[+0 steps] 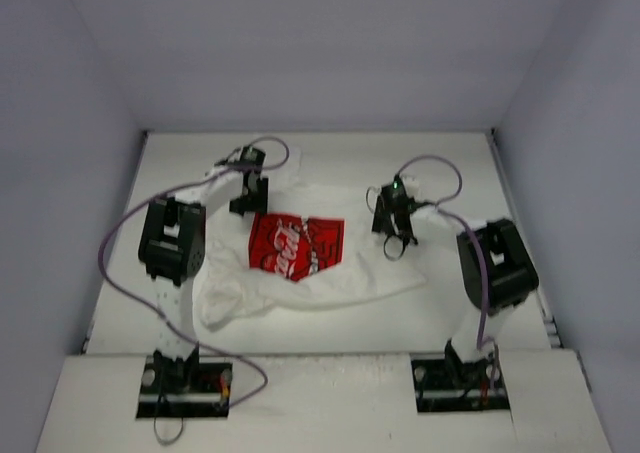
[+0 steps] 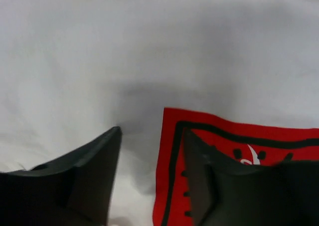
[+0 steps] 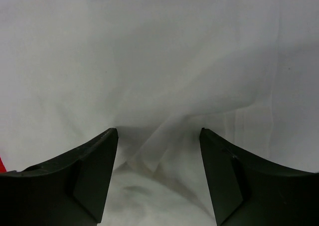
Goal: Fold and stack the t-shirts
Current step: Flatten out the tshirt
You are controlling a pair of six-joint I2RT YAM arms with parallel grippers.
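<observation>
While readying to spread the rumpled t-shirt [image 1: 335, 273] across the bench [image 1: 320, 148], holds left hand [image 2: 150, 133] and right hand [image 3: 158, 133] released, straddling cloth folds.

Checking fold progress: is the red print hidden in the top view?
No, the red print faces up in plain sight on the white t-shirt.

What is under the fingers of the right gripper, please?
White cloth of the t-shirt, raised into a wrinkle between the open fingers of the right gripper. The table is covered by the cloth there, so it cannot be seen.
</observation>
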